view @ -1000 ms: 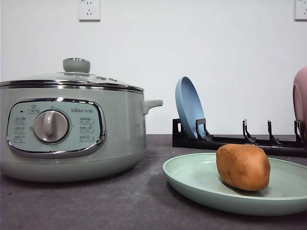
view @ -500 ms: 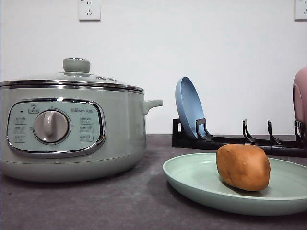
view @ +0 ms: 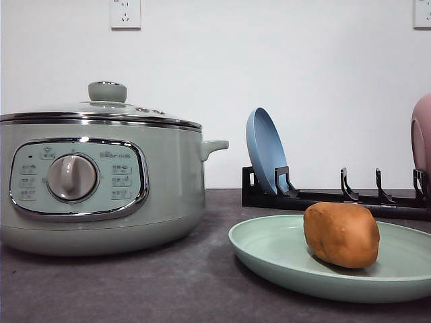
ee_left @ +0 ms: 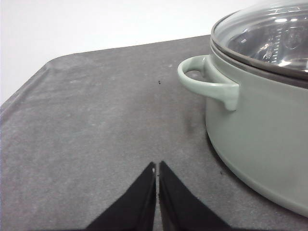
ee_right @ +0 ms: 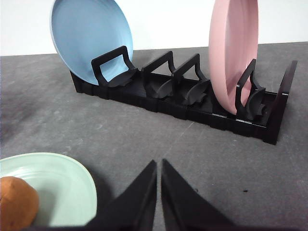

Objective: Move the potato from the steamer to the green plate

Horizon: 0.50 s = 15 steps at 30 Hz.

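Already the potato (view: 341, 235) sits on the green plate (view: 269, 252), low at the right of the front view, while the steamer (view: 101, 182) fills the left half with its glass lid (view: 101, 108) on. Between them a strip of bare dark table (view: 202, 289) runs from the lower edge back toward the wall. Behind the plate, at mid-right, a black rack (view: 323, 198) holds a blue plate (view: 266, 151) upright at its left end and a pink plate (view: 422, 141) at the right frame edge, with free slots between them.

From the left wrist, the steamer's side handle (ee_left: 207, 84) juts out at upper right, and the table spreads open across the left and centre up to its rounded far corner at the upper left. The left hand (ee_left: 157, 168) hangs above that bare surface with its fingers pressed together, holding nothing.

From the right wrist, the rack crosses the upper half, the blue plate at upper left and the pink plate at upper right. The green plate's rim and part of the potato show at lower left. The right hand (ee_right: 159, 166) is likewise pinched tight and empty, just beside the plate's rim, over bare table.
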Available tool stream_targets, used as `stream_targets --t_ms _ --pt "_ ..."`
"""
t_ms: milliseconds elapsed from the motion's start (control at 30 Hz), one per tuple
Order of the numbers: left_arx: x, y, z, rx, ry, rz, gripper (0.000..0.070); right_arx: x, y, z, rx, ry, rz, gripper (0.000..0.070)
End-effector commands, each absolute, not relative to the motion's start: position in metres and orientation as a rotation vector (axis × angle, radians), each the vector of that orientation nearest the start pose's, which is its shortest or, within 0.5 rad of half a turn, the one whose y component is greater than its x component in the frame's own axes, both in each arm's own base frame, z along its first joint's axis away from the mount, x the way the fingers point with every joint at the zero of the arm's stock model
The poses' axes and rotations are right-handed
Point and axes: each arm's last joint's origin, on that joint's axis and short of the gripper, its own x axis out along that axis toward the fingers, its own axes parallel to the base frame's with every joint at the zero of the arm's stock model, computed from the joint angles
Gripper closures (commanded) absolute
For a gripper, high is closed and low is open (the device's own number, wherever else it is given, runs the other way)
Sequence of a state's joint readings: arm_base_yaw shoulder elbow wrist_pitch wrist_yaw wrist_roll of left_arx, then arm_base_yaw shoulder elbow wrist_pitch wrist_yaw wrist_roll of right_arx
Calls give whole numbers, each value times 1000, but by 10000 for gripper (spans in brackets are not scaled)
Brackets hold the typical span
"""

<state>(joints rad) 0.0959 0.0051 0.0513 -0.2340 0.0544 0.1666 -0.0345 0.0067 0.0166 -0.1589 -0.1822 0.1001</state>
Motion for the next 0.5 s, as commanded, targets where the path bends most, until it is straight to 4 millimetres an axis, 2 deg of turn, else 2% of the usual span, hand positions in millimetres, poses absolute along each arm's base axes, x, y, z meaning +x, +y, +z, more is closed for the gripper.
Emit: stream_targets --t_ms 0,467 --pt "92 7 152 146 229 23 699 96 2 152 109 156 140 697" --pt "92 7 152 146 229 23 699 96 2 152 109 156 140 697"
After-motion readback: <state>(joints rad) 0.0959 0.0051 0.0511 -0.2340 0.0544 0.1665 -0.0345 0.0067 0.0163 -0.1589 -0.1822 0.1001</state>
